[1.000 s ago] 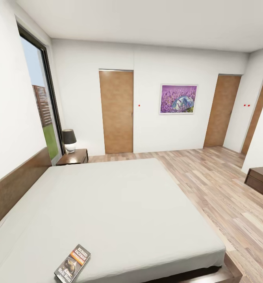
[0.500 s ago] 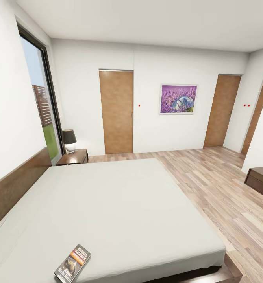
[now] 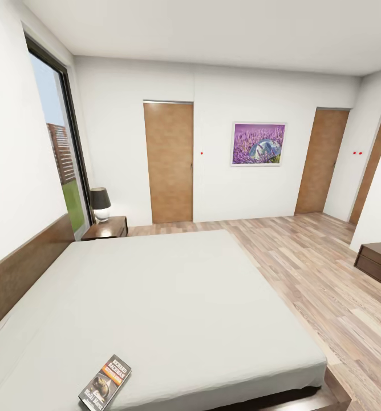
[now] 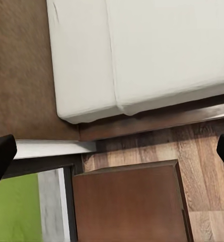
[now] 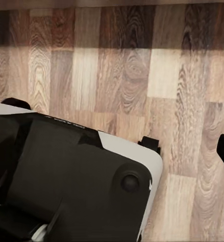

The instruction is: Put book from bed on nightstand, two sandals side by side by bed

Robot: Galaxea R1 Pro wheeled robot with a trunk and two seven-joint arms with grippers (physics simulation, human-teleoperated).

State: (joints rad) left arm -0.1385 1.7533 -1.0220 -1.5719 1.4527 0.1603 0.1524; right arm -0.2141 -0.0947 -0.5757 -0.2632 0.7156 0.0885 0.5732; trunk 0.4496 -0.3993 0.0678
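The book [image 3: 105, 383] lies at the bed's [image 3: 173, 297] near edge; left end effector [image 4: 112, 151] spread, right's state unclear.

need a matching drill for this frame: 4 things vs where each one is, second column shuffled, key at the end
Things:
1. book
2. lamp
3. picture
4. bed

Places:
A. on the far wall between two doors
B. on the nightstand by the window
C. on the mattress, near its close edge
D. along the headboard, middle of the room

Pairs: 1-C, 2-B, 3-A, 4-D
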